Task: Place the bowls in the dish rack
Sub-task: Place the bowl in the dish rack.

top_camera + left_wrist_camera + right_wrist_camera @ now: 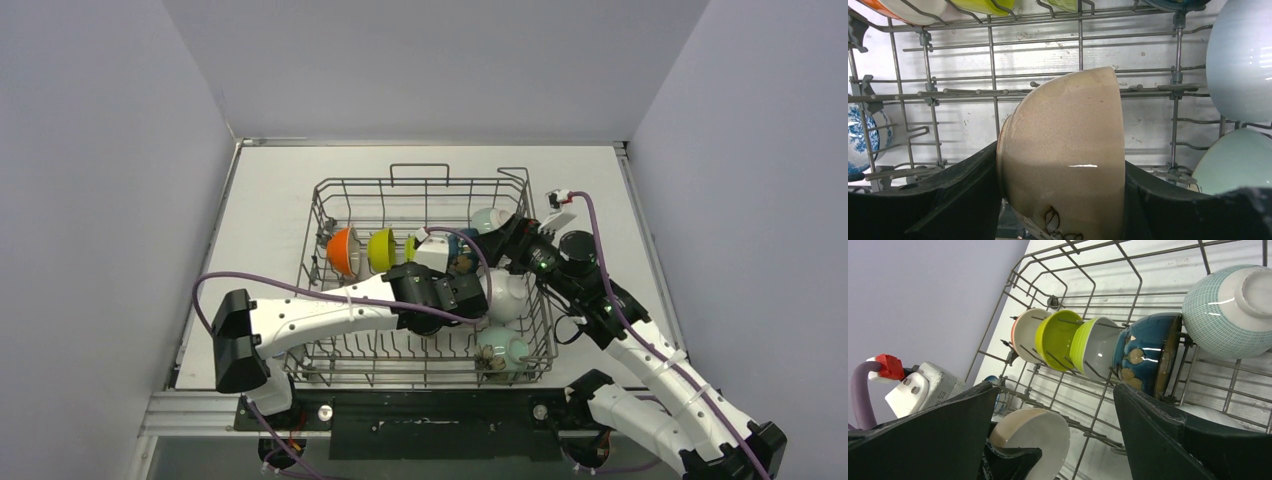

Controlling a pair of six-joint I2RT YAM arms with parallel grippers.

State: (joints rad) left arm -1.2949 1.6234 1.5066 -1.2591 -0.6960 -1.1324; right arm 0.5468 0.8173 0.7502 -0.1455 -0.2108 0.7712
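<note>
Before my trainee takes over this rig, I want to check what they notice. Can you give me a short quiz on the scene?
1. True or false: the left gripper holds a beige bowl.
2. The right gripper is: A open and empty; B shut on a spoon; C out of sight.
3. In the dish rack, which bowl stands next to the orange bowl?
Key: 1 true; 2 A; 3 the yellow bowl.

A beige bowl (1063, 150); an orange bowl (342, 250); grey rack (420, 182).
</note>
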